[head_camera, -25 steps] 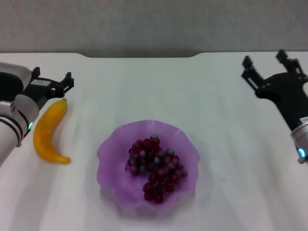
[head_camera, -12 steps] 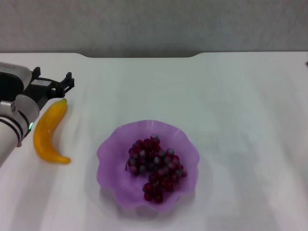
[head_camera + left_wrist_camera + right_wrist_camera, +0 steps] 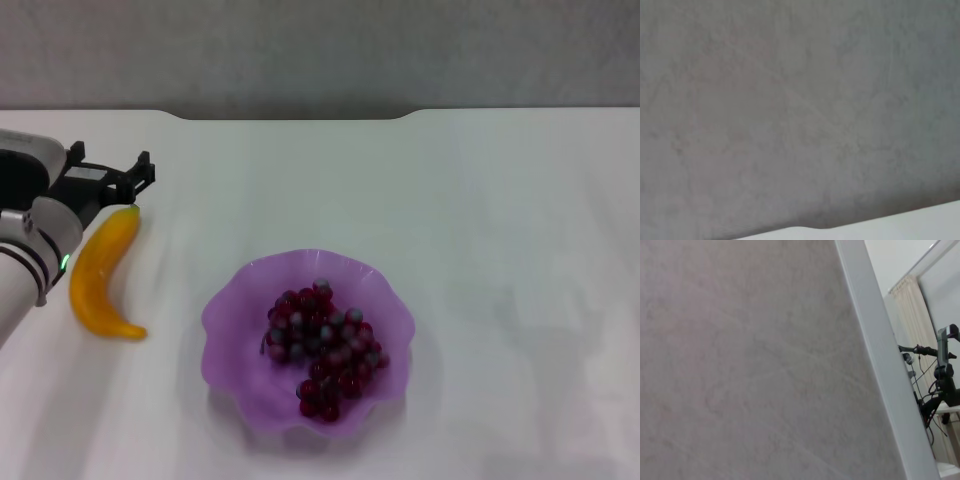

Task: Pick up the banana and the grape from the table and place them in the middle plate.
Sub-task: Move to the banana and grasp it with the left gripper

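Black fingers of our left gripper (image 3: 118, 183) sit spread apart at the far left of the table (image 3: 480, 220), holding nothing, hovering well above the far tip of the banana (image 3: 103, 272); they don't touch it. Banana lies on the table, well left of the middle plate (image 3: 232, 310), curved, long axis running toward us. The grape (image 3: 322, 350) is already in the plate, so by our read the banana is the only item left. Right gripper isn't visible in any view; its wrist camera mostly shows wall. For a clean pick we'd shift the left gripper nearer along the banana to its thick middle, turn the fingers across the narrow width, come down square, then close. Grabbing at the tip risks it pivoting or slipping out. Carry it high enough to clear the plate's wavy rim and lay it beside the grape.
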Action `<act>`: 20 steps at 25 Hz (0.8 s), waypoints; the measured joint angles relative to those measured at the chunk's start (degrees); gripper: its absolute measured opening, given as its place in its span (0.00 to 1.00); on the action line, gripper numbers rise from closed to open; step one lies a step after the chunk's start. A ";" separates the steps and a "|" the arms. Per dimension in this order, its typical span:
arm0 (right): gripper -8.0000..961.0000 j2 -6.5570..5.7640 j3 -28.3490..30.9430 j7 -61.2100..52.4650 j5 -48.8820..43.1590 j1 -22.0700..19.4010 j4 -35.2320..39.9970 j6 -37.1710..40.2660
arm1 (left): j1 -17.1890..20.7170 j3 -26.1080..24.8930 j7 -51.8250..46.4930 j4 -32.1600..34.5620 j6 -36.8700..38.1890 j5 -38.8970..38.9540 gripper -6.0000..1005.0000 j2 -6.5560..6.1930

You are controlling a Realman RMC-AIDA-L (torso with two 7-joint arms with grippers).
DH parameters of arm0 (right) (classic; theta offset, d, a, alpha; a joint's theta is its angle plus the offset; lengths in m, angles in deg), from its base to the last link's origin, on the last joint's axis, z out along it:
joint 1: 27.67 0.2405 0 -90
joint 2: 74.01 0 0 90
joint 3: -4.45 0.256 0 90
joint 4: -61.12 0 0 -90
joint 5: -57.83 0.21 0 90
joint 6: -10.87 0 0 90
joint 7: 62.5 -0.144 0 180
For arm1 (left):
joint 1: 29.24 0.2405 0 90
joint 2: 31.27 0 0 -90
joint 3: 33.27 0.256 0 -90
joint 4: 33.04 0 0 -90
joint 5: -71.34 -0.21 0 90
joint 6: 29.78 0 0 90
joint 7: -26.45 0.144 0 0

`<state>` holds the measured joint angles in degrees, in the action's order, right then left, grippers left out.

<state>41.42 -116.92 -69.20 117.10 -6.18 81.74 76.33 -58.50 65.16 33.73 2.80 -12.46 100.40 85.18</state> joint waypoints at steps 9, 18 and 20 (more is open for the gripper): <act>0.93 -0.03 -0.50 0.29 0.01 0.12 -0.85 -0.09 | 0.67 -0.94 0.20 8.19 -12.27 -0.21 0.89 -0.28; 0.93 -0.02 -2.39 0.34 -0.03 0.47 -0.94 -0.10 | 1.12 -9.64 5.51 16.92 -28.30 -0.47 0.89 -0.15; 0.93 -0.02 -2.90 0.39 -0.05 0.56 -0.94 -0.09 | 1.22 -11.97 5.53 17.24 -28.52 -1.10 0.89 -0.07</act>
<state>41.40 -119.82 -68.81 117.05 -5.62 80.80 76.24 -57.28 53.19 39.25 20.05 -40.98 99.30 85.12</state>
